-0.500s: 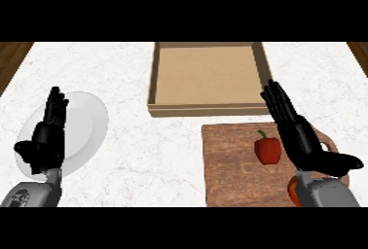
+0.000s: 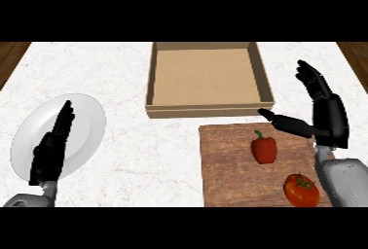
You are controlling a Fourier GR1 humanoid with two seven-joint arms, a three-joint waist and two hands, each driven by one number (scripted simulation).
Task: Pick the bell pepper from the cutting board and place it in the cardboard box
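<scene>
Bench [image 2: 144, 146]: white marbled top, with dark wood showing at the far left and far right corners. Cardboard box [image 2: 161, 113]: open, tan, set at the far middle of the bench, nothing visible inside. Cutting board [image 2: 226, 182]: brown wood, lying just in front of the box's near wall, toward the right. Bell pepper [image 2: 264, 150]: red with a green stem pointing away from the robot, lying on the upper middle of the cutting board, untouched by either robot hand. Tomato [image 2: 301, 190]: red with a green top, on the board's near right corner, beside the right forearm. Plate [image 2: 86, 121]: white, round, on the left part of the bench, well apart from the board. Left robot hand [image 2: 52, 151]: black, fingers straight and together, pointing away, held over the plate and holding nothing. Right robot hand [image 2: 325, 112]: black, fingers extended upward and spread, thumb [image 2: 284, 121] stretched leftward over the board's far right corner near the box; it is open, holds nothing, and sits just right of the bell pepper.
</scene>
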